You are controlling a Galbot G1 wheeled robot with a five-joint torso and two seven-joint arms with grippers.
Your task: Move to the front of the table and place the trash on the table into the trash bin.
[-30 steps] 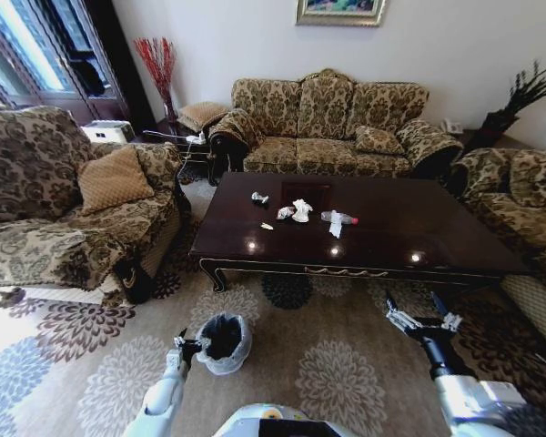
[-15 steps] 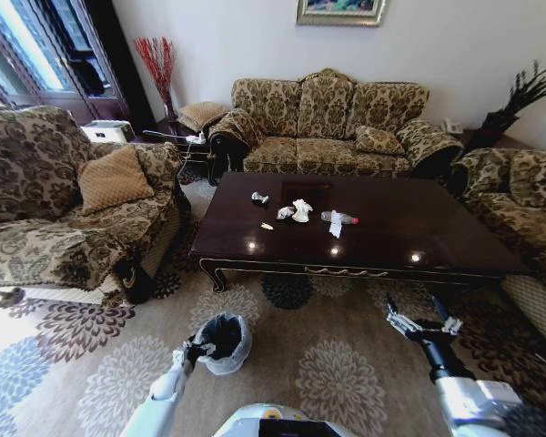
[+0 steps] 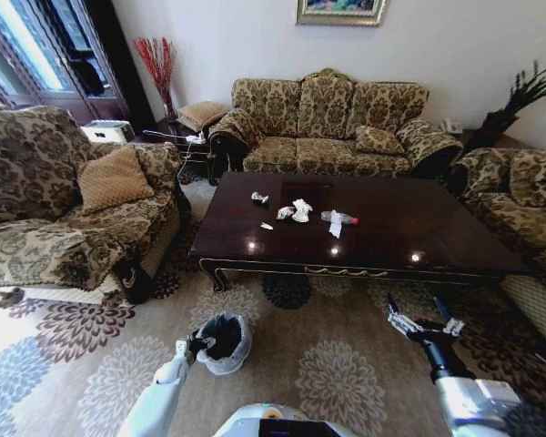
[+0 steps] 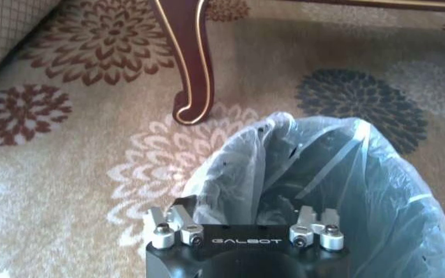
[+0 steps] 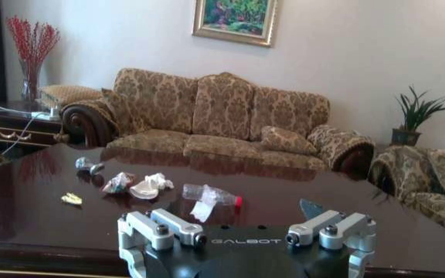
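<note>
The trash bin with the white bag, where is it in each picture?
Head view: the trash bin stands on the carpet before the table, at the left pincer.
Left wrist view: the bin is just beyond that pincer.
Right wrist view: not in it.
Shared landmark: the table's curved leg.

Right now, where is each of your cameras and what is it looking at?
Head view: high up, looking forward and down at the table, the bin on the rug, both arms low in view.
Left wrist view: just above the bin, looking into it, left tool at the edge.
Right wrist view: level with the table, facing the sofa, right tool open.
Head and right wrist views share the bottle.
</note>
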